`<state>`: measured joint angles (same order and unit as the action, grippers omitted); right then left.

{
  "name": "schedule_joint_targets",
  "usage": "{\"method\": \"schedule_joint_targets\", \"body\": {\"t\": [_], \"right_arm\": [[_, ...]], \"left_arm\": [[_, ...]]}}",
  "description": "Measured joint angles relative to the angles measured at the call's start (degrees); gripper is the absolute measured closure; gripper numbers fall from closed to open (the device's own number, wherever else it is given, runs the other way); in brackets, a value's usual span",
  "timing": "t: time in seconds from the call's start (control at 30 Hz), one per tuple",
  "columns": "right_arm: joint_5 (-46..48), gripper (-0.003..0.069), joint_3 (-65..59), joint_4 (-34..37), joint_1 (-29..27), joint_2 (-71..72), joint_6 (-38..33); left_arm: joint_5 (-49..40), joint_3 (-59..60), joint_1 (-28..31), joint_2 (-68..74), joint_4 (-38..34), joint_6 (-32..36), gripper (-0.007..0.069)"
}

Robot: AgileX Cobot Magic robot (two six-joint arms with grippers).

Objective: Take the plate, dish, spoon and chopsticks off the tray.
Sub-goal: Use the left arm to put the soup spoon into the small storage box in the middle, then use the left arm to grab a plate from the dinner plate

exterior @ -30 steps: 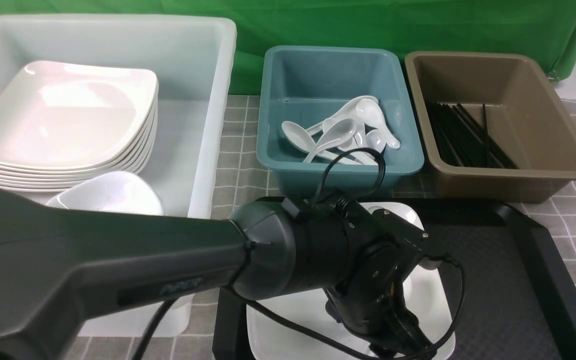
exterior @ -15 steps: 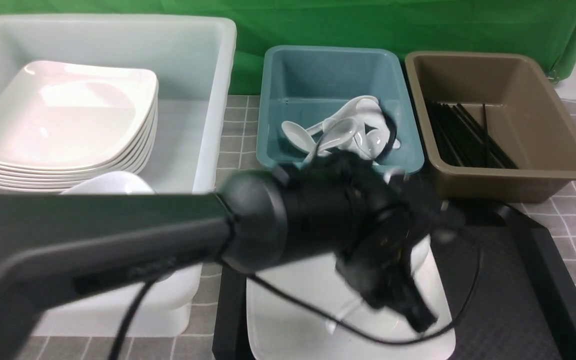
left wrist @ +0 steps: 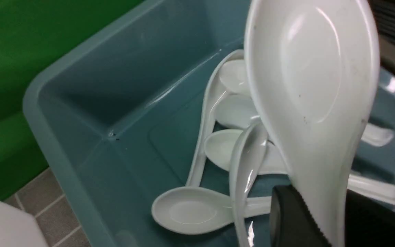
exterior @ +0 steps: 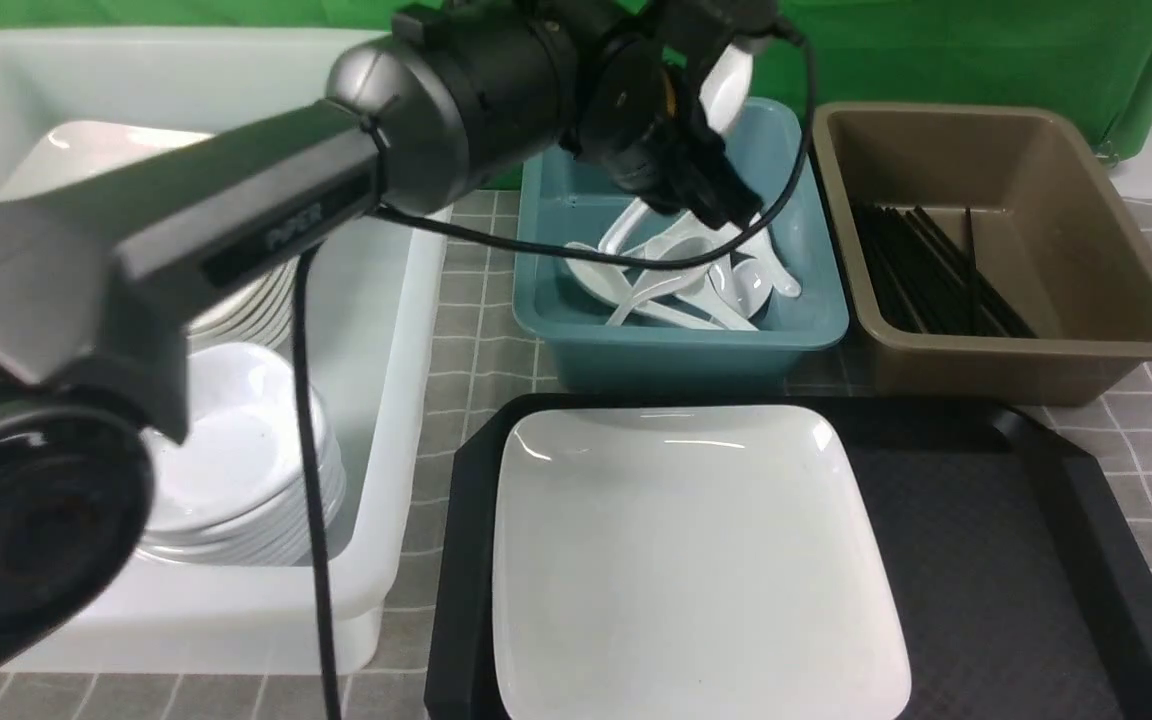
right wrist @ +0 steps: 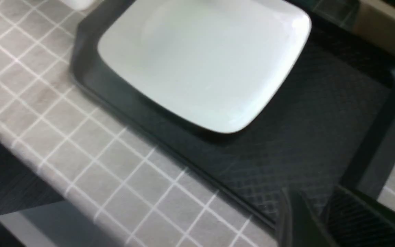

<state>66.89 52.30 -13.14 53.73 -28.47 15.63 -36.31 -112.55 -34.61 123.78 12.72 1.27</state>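
A grey tablecloth with a pale grid [exterior: 466, 300] covered the surface; a green cloth [exterior: 936, 50] hung beyond the left gripper [left wrist: 324, 219]. That gripper was clamped on the handle of the white spoon [left wrist: 310, 68], above the teal bin [exterior: 666, 360] and its loose spoons [left wrist: 190, 212]. To its right stood the brown bin [exterior: 1026, 370], with black chopsticks [exterior: 921, 270] inside. To its left, the white bin [exterior: 416, 330] held stacked plates [exterior: 56, 150] and, nearer the camera, stacked small dishes [exterior: 226, 440]. Nearer the camera than the gripper, the black tray [exterior: 976, 560] carried the big square plate [exterior: 686, 560].

The left wrist view showed the spoon's hollow and the grip, which the arm [exterior: 496, 100] hid from the front. Only the right wrist view showed the right gripper [right wrist: 321, 209], blurred, its fingers slightly apart near the tray's edge, and the tray's near rim in front of the plate.
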Motion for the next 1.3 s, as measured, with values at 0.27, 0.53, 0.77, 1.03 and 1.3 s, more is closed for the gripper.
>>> {"method": "schedule_joint_targets", "body": {"t": [0.27,0.53,0.77,1.03,1.3], "right_arm": [[0.0,0.0473,0.0,0.6,0.0,0.0,0.9],[0.0,0.0473,0.0,0.0,0.0,0.0,-0.1],[-0.8,0.0473,-0.3,-0.2,0.0,0.0,-0.1],[-4.6,0.0473,-2.2,-0.3,0.0,0.0,-0.1],[-7.5,0.0473,-2.4,-0.4,0.0,0.0,2.5]], "left_arm": [[-2.9,-0.2,0.3,-0.6,-0.6,0.1,0.0104],[-21.8,5.5,-3.5,-17.4,-1.7,10.8,0.0358],[-21.6,29.6,-9.7,-32.4,-6.6,26.9,0.0603],[-13.0,57.7,-13.0,-44.0,-13.4,45.4,0.0484],[1.9,68.8,-13.0,-43.7,-13.9,52.4,0.0215]]}}
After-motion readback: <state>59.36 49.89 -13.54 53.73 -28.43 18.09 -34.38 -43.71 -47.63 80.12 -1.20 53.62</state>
